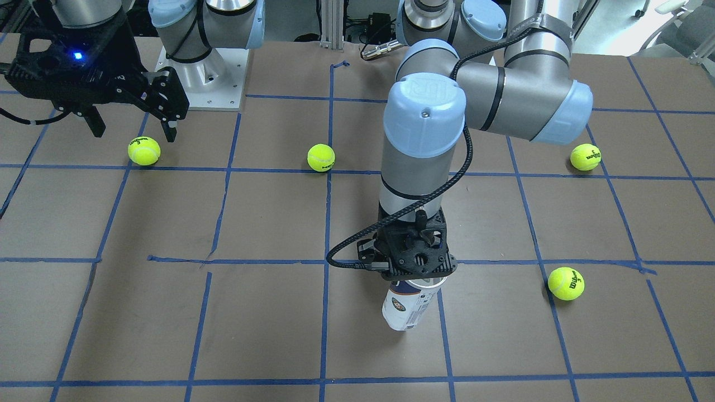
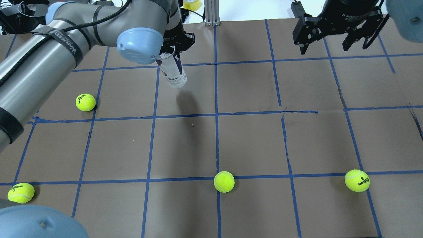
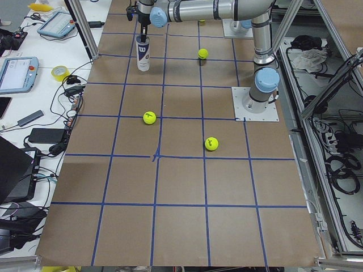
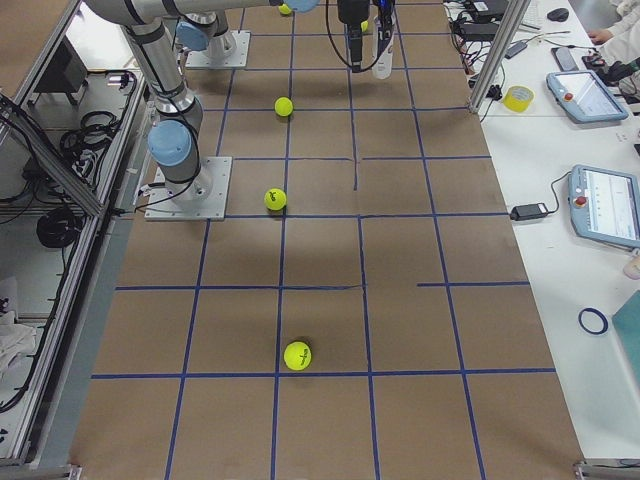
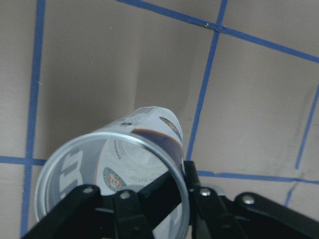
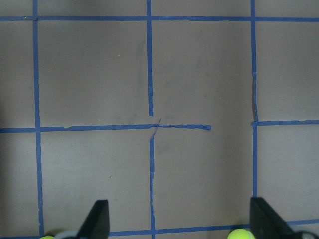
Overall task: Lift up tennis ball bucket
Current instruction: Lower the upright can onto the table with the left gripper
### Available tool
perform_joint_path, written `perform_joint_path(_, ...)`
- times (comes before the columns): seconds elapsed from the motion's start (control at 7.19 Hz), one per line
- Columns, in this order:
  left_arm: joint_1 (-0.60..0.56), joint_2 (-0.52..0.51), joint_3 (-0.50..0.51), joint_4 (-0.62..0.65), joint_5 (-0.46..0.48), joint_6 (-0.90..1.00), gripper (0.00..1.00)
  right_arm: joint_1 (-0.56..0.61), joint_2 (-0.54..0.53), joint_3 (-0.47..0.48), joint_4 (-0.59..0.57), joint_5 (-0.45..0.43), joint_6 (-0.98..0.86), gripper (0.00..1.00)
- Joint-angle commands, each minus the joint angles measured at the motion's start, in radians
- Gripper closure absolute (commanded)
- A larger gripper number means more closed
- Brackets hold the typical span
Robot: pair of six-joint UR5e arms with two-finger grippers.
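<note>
The tennis ball bucket [image 1: 409,306] is a clear can with a white label and a navy swoosh. My left gripper [image 1: 416,272] is shut on its open rim and holds it from above. It hangs slightly tilted in the overhead view [image 2: 172,72]; its shadow lies apart from its bottom, so it looks off the table. In the left wrist view the fingers [image 5: 203,211] pinch the can's wall [image 5: 149,149], one inside the mouth and one outside. My right gripper [image 2: 333,46] is open and empty, high over the far right of the table.
Several tennis balls lie loose on the brown, blue-taped table [image 2: 251,142]: one [image 2: 85,102] left of the can, one [image 2: 20,192] near left, one [image 2: 224,181] near middle, one [image 2: 357,180] near right. A metal post [image 2: 211,13] stands at the far edge.
</note>
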Motion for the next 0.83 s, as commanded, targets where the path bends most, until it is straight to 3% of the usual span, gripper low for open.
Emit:
perform_joint_path(0.0, -0.021, -0.050, 0.009, 0.035, 0.021, 0.083, 1.00, 0.001, 0.005, 0.003, -0.004, 0.009, 0.000, 0.00)
perform_joint_path(0.42, -0.021, -0.084, 0.010, 0.038, 0.018, 0.176, 1.00, 0.001, 0.005, 0.007, -0.007, 0.010, 0.000, 0.00)
perform_joint_path(0.56, -0.021, -0.084, 0.010, 0.038, 0.018, 0.178, 0.03, 0.001, 0.005, 0.007, -0.008, 0.010, 0.000, 0.00)
perform_joint_path(0.7, -0.017, -0.076, 0.012, 0.037, 0.018, 0.178, 0.00, 0.001, 0.005, 0.007, -0.009, 0.010, 0.000, 0.00)
